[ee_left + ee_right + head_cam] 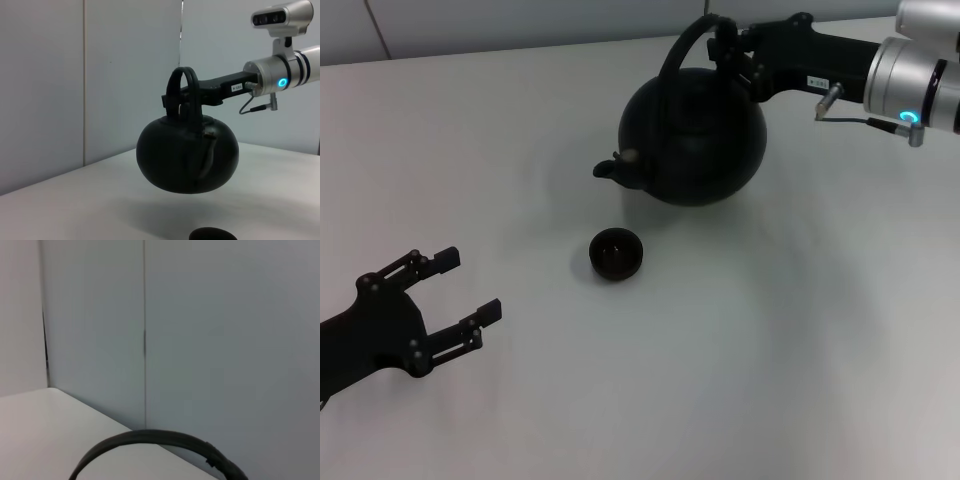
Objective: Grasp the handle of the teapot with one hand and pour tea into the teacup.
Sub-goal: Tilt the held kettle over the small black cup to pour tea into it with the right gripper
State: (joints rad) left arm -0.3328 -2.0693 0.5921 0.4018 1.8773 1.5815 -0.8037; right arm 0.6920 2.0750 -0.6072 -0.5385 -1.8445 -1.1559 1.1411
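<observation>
The round black teapot (695,140) hangs above the white table, its shadow showing beneath it in the left wrist view, where the teapot (187,155) floats level. My right gripper (725,45) is shut on the arched handle (678,48), reaching in from the right. The handle (183,75) rises over the lid, and only its arc (150,440) shows in the right wrist view. The short spout (610,168) points left, just behind the small dark teacup (616,254), which stands on the table. The teacup's rim (212,234) peeks in below the pot. My left gripper (470,287) rests open at the near left.
The white table (800,350) spreads around the cup. A pale wall (100,75) stands behind the table's far edge. The right arm's silver wrist (920,75) comes in at the upper right.
</observation>
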